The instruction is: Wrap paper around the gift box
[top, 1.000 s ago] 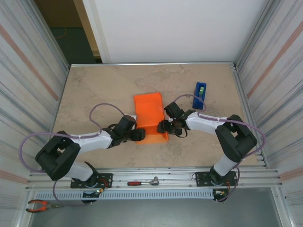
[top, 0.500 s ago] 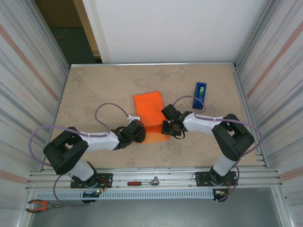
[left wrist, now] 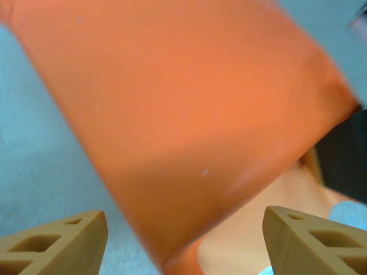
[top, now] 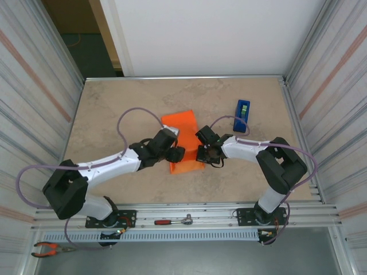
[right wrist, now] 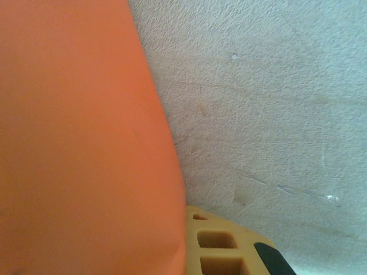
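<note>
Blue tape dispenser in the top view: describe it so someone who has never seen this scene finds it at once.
Start at the beige table and find the orange paper near its middle. To the right of that and a little farther back, the tape dispenser stands by itself. It is the one small blue block, with a green spot at its far end.

paper (top: 179, 125): plain bright orange | tape dispenser (top: 241, 114): blue | table (top: 114, 112): mottled beige

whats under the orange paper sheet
The thin bright orange paper sheet lies on the beige stone-look tabletop. Its near part rises over something blocky, likely the gift box, but the paper covers that fully.
</note>
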`<state>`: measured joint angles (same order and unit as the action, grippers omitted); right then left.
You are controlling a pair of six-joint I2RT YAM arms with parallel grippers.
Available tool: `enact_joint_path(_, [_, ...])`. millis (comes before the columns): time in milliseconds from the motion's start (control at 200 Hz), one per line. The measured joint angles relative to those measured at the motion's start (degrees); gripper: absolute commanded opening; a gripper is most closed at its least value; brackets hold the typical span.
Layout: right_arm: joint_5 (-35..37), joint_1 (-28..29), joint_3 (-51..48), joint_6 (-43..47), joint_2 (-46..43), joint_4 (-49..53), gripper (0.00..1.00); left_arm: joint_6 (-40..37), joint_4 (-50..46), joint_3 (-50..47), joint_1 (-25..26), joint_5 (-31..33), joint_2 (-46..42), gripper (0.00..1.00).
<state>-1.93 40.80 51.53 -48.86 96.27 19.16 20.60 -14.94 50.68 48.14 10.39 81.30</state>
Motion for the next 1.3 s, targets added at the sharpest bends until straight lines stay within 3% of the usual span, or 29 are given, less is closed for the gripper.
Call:
enact_joint_path(225, [-0.81,-0.33,-0.24,0.00,0.04,-0.76,0.07,-12.11,-9.16,12.24,-0.17,-3.15,10.12,0.77])
enact_joint_path(526, [-1.64,-0.48,-0.39,0.02,0.04,-1.18,0.09,-20.55,-14.45,13.18,-0.17,-0.94,12.28,0.76])
enact_joint_path(581, [-2.05,-0.66,-0.39,0.04,0.04,-1.20,0.14,-21.05,-14.36,13.16,-0.07,0.28,12.55,0.75])
enact_joint_path(757, [-4.31,-0.79,-0.44,1.11,-0.28,-3.04,0.44,-21.77,-12.50,12.50,1.27,6.78,14.27,0.73])
enact_joint_path(952, [-4.37,-1.09,-2.27,1.51,-3.21,-2.45,0.49,-21.92,-10.91,11.43,2.89,11.13,14.82,0.72])
enact_joint_path(1037, [-4.37,-1.18,-2.82,1.53,-4.13,-2.40,0.45,-21.94,-9.81,10.99,2.99,11.85,14.82,0.72])
enact_joint_path(1177, [-5.27,-1.62,-3.74,1.88,-4.61,-2.56,0.11,-21.94,-8.31,10.34,2.99,12.48,14.82,0.72])
enact_joint_path(1298, [-6.88,-1.97,-4.85,1.36,-4.94,-3.98,0.00,-22.01,-7.87,10.16,2.99,12.79,14.84,0.71])
